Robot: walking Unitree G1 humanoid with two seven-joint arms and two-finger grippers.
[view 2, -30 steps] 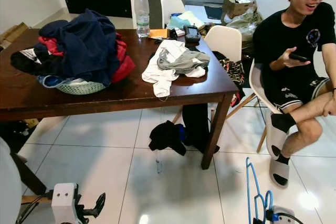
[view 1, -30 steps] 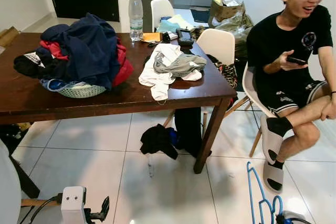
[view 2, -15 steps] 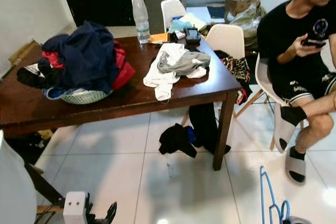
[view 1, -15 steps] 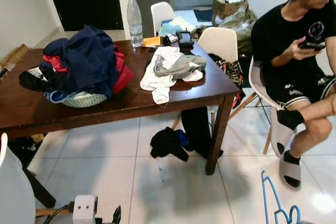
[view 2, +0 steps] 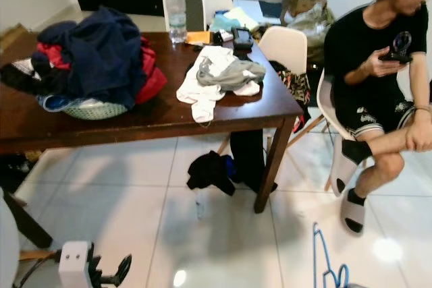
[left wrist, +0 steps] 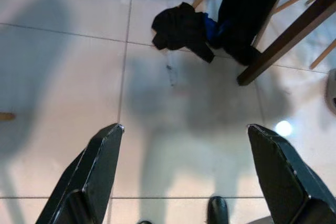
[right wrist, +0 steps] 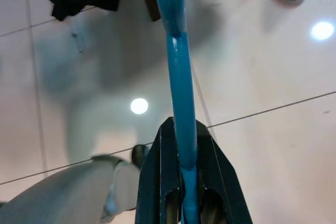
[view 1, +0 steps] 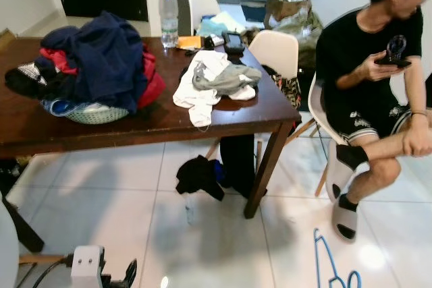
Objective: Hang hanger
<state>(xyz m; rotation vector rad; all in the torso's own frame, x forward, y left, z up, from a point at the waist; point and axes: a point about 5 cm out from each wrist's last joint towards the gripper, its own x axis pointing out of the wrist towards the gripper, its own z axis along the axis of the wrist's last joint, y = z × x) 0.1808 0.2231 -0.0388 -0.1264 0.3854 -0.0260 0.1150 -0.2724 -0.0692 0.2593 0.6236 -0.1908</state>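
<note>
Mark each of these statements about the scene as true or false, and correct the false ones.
1. The right gripper is shut on the blue hanger. True.
2. The left gripper holds a shirt. False: its fingers are open with nothing between them, above the floor tiles.
3. The bottle stands upright on the table. True.
4. The basket lies on the floor. False: it sits on the table, piled with clothes.
5. The seated person holds a phone. True.
6. Dark clothes lie on the white chair. False: they lie on the floor by the table leg.
</note>
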